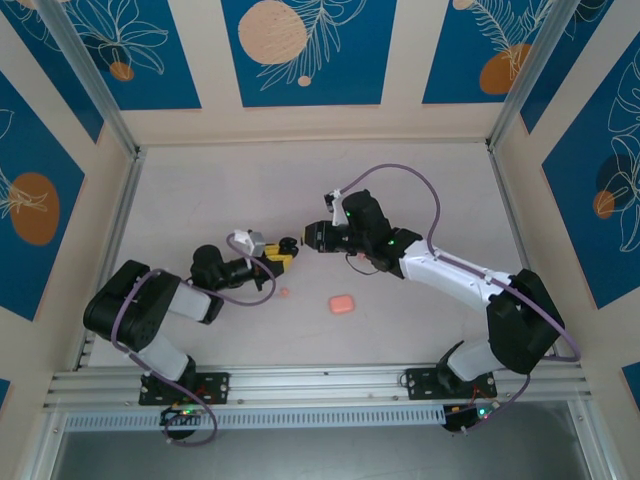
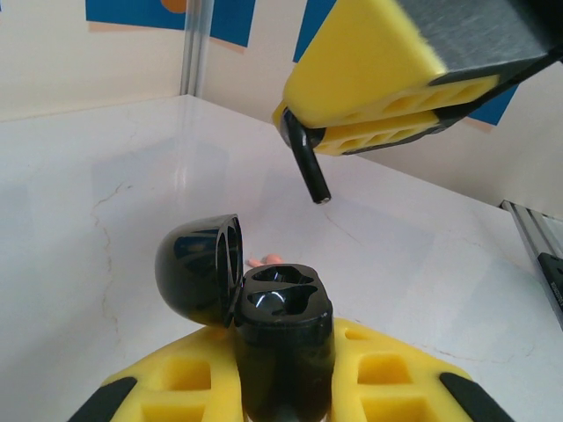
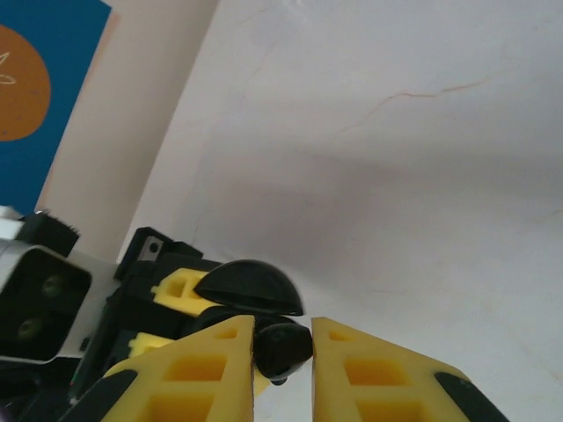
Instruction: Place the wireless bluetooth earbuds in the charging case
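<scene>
**Left end effector (image 1: 281, 256) grips the open charging case (image 2: 283, 334); right end effector (image 3: 283, 352) holds an earbud (image 2: 310, 158) near it**

On the left side, the yellow fingers are closed on both sides of the black charging case. Its long axis runs along the fingers and out of the grip. The open mouth with two glossy wells points away from the wrist, toward the right arm. The lid (image 2: 195, 268) is swung open and stands at the left of the mouth in the left wrist view.

In the middle, the two end effectors meet tip to tip over the worktop (image 1: 420, 180). The right one is clamped on a small black earbud. In the left wrist view the thin stem of the earbud points down and slightly right, toward the case. A clear gap stays between the stem tip and the wells. In the right wrist view the open lid is just behind the held earbud.

Nearer to the arm bases, a small pink piece (image 1: 284, 292) lies on the worktop. To its right lies a salmon-pink rounded box (image 1: 342, 303). Both are apart from the end effectors.
</scene>
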`<state>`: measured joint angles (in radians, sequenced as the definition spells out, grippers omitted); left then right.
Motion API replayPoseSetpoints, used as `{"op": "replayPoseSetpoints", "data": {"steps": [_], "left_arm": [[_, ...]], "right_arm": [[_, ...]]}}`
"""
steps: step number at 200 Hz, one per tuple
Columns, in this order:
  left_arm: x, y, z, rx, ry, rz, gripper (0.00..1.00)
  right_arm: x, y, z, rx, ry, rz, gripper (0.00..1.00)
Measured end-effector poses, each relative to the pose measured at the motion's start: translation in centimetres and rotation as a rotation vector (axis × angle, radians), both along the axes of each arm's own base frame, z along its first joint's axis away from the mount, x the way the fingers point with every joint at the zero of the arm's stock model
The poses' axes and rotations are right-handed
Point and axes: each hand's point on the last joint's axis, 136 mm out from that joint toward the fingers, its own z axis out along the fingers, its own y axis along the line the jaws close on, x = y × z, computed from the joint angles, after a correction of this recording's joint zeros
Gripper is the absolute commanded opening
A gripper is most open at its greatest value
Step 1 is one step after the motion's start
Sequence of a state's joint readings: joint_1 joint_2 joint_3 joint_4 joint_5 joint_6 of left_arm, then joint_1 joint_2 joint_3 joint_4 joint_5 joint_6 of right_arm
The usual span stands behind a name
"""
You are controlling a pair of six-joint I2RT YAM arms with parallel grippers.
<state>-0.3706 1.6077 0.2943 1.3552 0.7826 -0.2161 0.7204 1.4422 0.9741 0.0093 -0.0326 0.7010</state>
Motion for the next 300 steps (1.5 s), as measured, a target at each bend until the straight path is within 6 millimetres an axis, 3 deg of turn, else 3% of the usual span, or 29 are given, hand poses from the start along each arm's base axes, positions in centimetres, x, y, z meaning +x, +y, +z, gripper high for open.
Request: {"op": "replayPoseSetpoints", "data": {"steps": [107,145,212,300], "left_arm": [[0.1,-0.1,0.2,-0.008,0.008,-0.003,0.05],[0.1,-0.1,0.3,-0.010,0.009,-0.003,0.04],[0.1,-0.1,0.6,-0.016,0.001,-0.002,0.04],[0.1,-0.1,0.7,-0.019,0.007,-0.002,0.04]], "right_arm": [[-1.1,2.9,2.0,0.065,-0.090,0.056,0.20],[-0.9,3.5,0.8,0.049,-0.083,0.049,0.20],[-0.4,2.9,-0.4,0.020,-0.083,0.007,0.20],[-0.9,3.1,-1.0,0.000,-0.098,0.004,0.20]]}}
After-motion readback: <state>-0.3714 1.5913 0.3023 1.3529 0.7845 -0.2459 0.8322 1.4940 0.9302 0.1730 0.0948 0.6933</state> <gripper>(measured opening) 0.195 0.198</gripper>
